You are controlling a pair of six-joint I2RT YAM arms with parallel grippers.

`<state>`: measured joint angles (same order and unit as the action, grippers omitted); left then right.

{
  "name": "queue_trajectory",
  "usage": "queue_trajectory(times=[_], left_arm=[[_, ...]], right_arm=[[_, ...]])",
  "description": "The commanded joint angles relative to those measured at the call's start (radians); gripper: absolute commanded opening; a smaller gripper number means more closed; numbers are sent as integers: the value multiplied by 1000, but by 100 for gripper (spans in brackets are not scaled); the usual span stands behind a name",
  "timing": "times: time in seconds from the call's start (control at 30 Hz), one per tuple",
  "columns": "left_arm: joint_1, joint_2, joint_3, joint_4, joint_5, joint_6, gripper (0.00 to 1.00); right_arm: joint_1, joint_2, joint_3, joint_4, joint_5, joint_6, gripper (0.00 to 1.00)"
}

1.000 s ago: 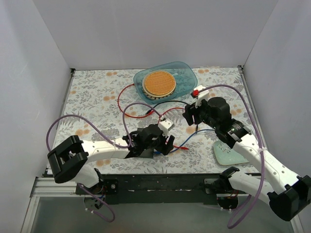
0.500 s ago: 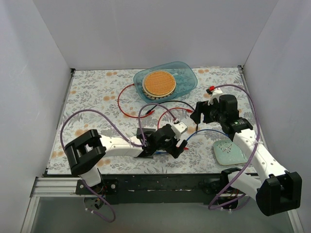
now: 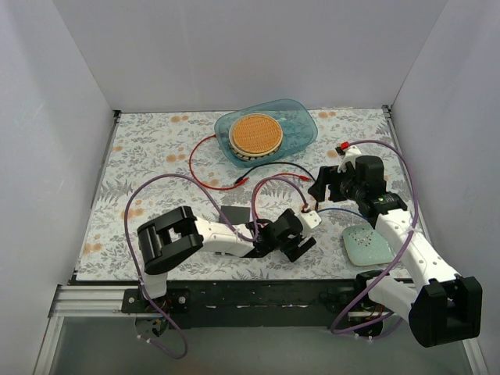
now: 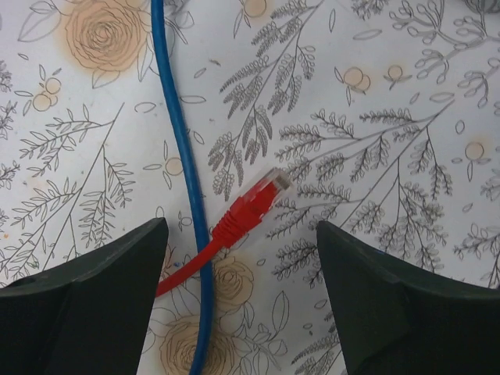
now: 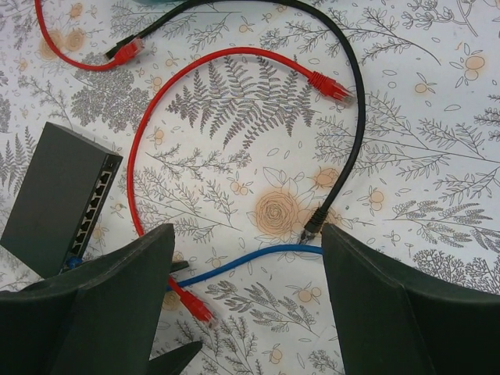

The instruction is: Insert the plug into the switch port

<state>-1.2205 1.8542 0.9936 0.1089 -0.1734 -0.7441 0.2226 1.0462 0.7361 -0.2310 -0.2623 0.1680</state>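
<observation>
Plug (image 4: pixel 262 199) lies diagonal, clear tip pointing up-right in L wrist view; both jaws released, empty.

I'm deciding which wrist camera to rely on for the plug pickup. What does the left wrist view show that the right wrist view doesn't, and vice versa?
Only left wrist: a close-up of the red plug, clear tip showing, lying on the flowered cloth between the open left gripper fingers, its cable crossing the blue cable. Only right wrist: the switch with its row of ports, the black cable, two other red plugs, the open right gripper. Both: the blue cable, the cloth, and probably that same red plug.
</observation>
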Motion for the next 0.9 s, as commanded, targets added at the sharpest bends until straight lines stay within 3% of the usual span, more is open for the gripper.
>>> queue_trajectory(times=[0.0,0.1,0.23,0.27,0.43,0.6,0.83,0.87], left_arm=[[-25,42,45,-20,-132,43,75],[-30,76,60,-28,-159,43,54],[-30,82,62,-35,-184,28,5],[-30,73,56,-31,-195,19,0],[-5,-90,-12,24,-207,-26,0],[76,-301,-61,61,-94,-95,0],[304,-608,-179,162,172,-253,0],[326,-668,-212,202,260,-274,0]], right_arm=[[-8,-15,0,39,-32,7,82],[-8,-17,-1,42,-37,7,82],[-8,-21,-1,42,-40,4,81],[-8,-21,-1,42,-40,4,81],[-8,-32,2,45,-48,4,81],[-9,-41,8,61,-77,-5,81],[-6,-83,9,168,-285,1,82],[-6,-100,-6,224,-319,11,82]])
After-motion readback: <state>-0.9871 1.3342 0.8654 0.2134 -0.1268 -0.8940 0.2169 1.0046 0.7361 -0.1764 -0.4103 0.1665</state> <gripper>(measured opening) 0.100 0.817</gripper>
